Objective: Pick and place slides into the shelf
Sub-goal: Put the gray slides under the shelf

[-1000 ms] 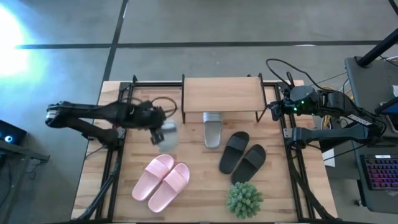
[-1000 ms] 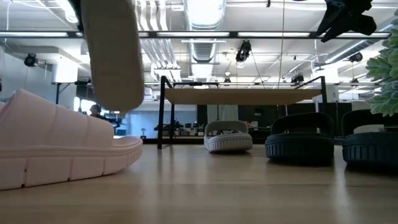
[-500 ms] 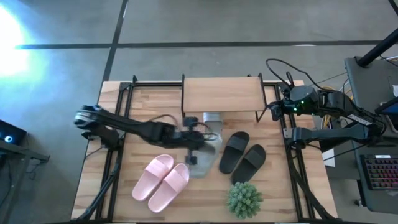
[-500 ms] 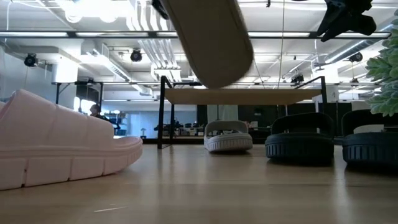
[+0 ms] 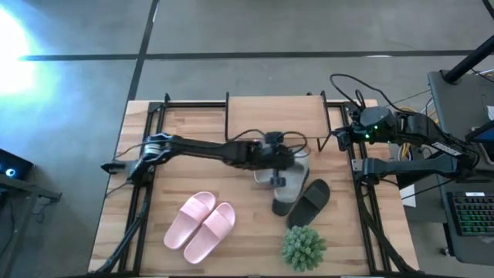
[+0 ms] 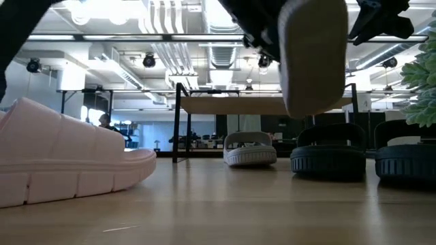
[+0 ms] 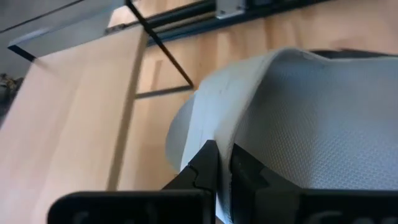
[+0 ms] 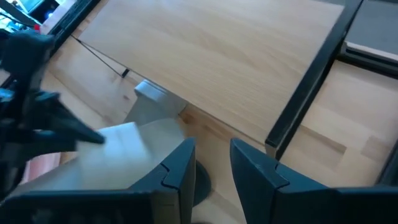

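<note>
Wooden tabletop (image 5: 177,174), high view: pink slides (image 5: 201,225) lie lower left of centre. At centre the left gripper (image 5: 279,164), clamped on a grey-white slide (image 5: 292,171), holds it just below the shelf (image 5: 274,116), over the black slides (image 5: 307,202). Near the right edge the right gripper (image 5: 340,137) waits, its fingers (image 8: 175,174) slightly apart.

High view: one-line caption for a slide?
Left end effector carries a grey-white slide above the black pair, near the shelf.

Green plant (image 5: 302,247) on tabletop (image 5: 193,150), front right; keyboard (image 5: 472,214) beyond.
</note>
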You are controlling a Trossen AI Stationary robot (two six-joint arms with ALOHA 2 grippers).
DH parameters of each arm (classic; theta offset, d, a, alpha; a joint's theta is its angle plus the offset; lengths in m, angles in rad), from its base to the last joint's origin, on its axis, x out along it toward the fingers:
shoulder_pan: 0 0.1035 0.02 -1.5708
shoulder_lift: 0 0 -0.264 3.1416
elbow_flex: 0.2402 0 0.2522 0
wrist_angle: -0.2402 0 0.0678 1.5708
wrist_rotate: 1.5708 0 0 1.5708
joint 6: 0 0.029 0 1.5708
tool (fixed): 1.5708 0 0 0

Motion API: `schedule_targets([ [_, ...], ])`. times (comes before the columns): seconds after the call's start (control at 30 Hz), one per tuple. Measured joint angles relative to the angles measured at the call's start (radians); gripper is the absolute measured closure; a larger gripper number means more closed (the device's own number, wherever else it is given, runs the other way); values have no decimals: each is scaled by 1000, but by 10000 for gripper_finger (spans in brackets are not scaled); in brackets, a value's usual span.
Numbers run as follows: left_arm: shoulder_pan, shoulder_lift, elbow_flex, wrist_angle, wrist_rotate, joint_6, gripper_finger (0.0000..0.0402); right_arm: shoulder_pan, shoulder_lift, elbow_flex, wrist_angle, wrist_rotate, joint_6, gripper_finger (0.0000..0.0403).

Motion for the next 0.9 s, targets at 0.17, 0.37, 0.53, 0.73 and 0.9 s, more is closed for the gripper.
schedule_targets([
  [0.17,21,109,118,1,-25,-1,401,0,-11,0,-28,2,13,308],
  [0.37,33,204,149,-4,-175,1,402,0,-33,0,-28,8,21,312],
  [0.53,34,236,142,-1,-343,1,400,0,-53,0,-29,9,20,312],
  [0.73,41,240,141,-1,-374,0,359,0,-68,0,-32,15,13,314],
  [0.9,54,240,141,-2,-382,0,323,0,-72,0,-35,28,12,313],
])
